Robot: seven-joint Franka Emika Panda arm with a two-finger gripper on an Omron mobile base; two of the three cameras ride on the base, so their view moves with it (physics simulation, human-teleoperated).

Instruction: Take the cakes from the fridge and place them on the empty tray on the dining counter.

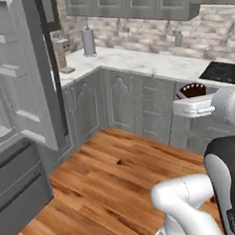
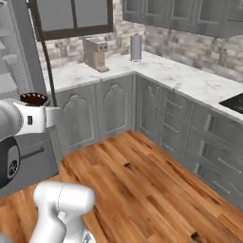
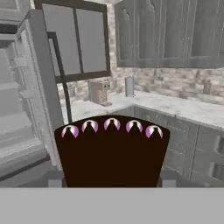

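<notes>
A white robot arm stands on a wooden kitchen floor beside the fridge, whose door hangs open to show pale shelves. The hand is clamped on a cake, a dark brown wedge with pinkish-purple dots along its edge, held level between the fingers so that it will not slip. In the hand view the cake sits right against the hand, between the two fingertips; in the left base view it shows as a dark round shape at the arm's tip, clear of the fridge and level with the cabinets under the marble surface. This looks like carrying the cake from the fridge towards the tray.
</notes>
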